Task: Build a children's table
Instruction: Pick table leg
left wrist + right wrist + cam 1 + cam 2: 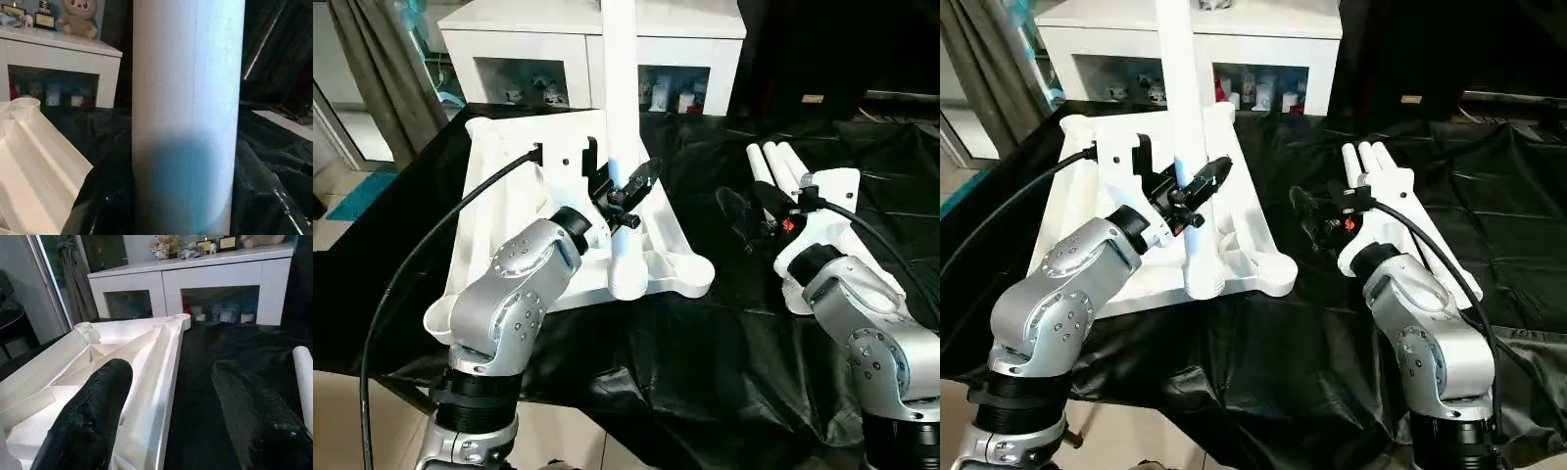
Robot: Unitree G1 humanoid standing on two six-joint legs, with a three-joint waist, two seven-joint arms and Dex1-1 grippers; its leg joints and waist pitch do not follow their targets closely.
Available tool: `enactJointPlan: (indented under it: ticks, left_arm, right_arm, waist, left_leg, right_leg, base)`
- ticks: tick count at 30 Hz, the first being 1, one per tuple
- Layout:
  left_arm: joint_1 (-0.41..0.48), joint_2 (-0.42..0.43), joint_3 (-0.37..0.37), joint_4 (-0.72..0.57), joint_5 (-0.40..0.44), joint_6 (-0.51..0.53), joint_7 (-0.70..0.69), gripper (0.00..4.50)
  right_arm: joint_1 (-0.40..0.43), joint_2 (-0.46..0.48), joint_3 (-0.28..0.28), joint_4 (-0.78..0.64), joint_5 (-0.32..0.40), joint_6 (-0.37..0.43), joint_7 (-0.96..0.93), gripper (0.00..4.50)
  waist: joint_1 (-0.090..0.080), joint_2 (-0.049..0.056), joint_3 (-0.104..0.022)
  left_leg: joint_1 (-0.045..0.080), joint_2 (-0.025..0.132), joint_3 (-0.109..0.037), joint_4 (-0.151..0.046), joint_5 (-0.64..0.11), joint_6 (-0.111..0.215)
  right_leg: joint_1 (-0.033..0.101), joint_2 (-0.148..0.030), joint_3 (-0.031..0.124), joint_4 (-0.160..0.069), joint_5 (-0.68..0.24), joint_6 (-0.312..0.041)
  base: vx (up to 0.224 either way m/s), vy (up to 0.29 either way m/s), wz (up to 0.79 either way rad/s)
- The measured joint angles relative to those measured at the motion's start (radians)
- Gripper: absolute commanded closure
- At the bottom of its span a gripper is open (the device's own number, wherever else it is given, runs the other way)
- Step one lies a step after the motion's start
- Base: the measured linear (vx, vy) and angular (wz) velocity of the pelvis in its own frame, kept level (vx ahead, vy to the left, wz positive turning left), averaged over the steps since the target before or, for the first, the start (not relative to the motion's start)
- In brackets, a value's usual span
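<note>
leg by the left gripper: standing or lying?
Standing. The leg is held upright by the left gripper at the near edge of the upside-down tabletop; spare legs lie flat.

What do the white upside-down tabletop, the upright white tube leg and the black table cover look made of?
White upside-down tabletop: likely moulded plastic, given its ribs and semi-gloss sheen. Upright white tube leg: seemingly the same smooth plastic. Black table cover: thin glossy sheeting, wrinkled, probably plastic film.
</note>
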Motion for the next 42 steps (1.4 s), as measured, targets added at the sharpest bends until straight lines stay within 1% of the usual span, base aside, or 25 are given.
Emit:
enactJointPlan:
  ticks: [42]
  left_arm:
    - [0.000,0.000,0.000,0.000,0.000,0.000,0.000,2.62]
  right_arm:
    - [0.000,0.000,0.000,0.000,0.000,0.000,0.000,1.48]
  waist:
    - [0.000,0.000,0.000]
  left_leg:
    - [0.000,0.000,0.000,0.000,0.000,0.000]
  right_leg:
    - [0.000,0.000,0.000,0.000,0.000,0.000]
  base:
    - [0.000,0.000,0.00]
